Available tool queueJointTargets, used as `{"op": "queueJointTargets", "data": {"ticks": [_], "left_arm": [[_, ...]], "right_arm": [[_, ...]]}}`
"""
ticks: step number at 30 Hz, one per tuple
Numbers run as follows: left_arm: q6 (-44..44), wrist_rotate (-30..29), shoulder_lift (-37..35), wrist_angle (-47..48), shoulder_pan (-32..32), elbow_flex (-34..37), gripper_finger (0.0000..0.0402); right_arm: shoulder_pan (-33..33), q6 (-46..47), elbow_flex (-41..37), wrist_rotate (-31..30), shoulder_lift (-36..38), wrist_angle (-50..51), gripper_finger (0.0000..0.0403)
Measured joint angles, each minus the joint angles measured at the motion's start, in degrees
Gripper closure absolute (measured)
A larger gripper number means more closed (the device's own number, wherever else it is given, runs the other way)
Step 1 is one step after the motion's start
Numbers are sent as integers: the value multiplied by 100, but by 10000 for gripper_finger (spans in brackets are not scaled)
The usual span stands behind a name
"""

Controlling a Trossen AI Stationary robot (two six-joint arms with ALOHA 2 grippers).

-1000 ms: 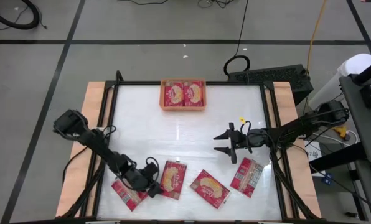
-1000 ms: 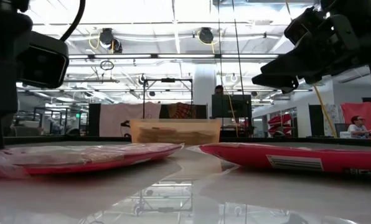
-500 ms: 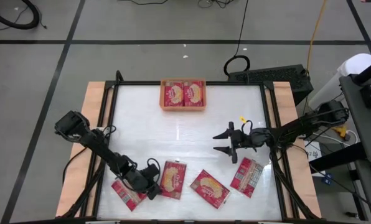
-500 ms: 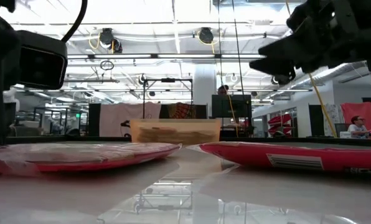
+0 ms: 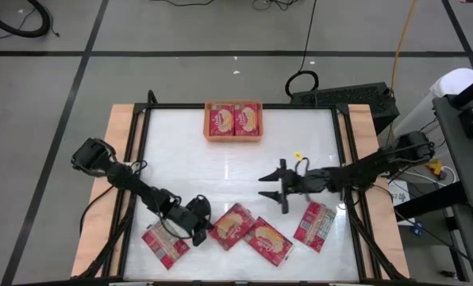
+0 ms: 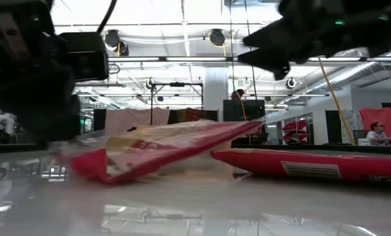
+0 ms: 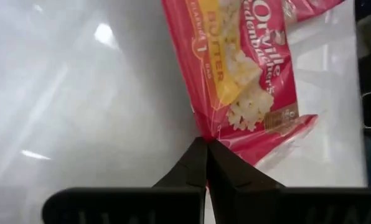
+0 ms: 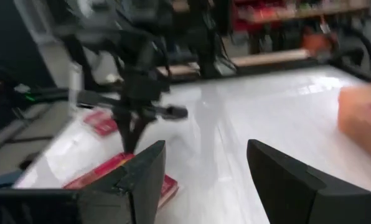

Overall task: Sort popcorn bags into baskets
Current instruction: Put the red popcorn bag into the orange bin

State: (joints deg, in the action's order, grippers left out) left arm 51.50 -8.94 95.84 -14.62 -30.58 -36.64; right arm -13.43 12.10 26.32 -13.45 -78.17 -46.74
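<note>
My left gripper is shut on a red popcorn bag near the table's front edge; the left wrist view shows that bag picture side up. In the low view the bag is tilted, one end higher than the other. Three more bags lie flat on the table. The orange basket at the far edge holds two bags. My right gripper hovers open above mid-table, holding nothing. My left gripper pinches the bag's edge beside one corner between its two shut fingertips. The fingers slant down at it from the table's left side. The bag is tilted, its low end at the table and its other end raised.
The held bag lies close against the neighbouring bag to its right. Bare white table stretches between the bags and the basket. Black frame rails run along the table's sides. A person sits far off in the room.
My left gripper has shut on the bag's edge and rolled, swinging a little toward the far edge. The bag has turned about, slid toward its right neighbour and tipped up at one end. My right gripper, still open, has moved toward the table's left.
</note>
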Motion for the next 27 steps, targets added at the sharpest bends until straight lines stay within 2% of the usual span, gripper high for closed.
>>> {"op": "queueJointTargets", "data": {"ticks": [4,6,9,12,14,22,27], "left_arm": [[-684,13,-172,210,254,-2,399],[-991,13,-265,486,346,-3,400],[-1325,4,-292,689,489,-9,400],[-1585,8,-289,884,608,-9,400],[-1716,8,-292,934,683,-9,400],[-2358,-44,-410,891,944,-8,401],[-2873,-196,-661,894,1118,-6,401]], "right_arm": [[232,352,852,61,-491,1405,182],[387,566,1223,350,-698,2087,174],[627,867,1566,914,-927,2595,156],[851,1072,1628,1584,-990,2618,136],[988,1124,1629,1810,-981,2598,125],[1226,1399,1629,1823,-1097,2565,113],[1186,1584,1629,1905,-1548,2234,119]]}}
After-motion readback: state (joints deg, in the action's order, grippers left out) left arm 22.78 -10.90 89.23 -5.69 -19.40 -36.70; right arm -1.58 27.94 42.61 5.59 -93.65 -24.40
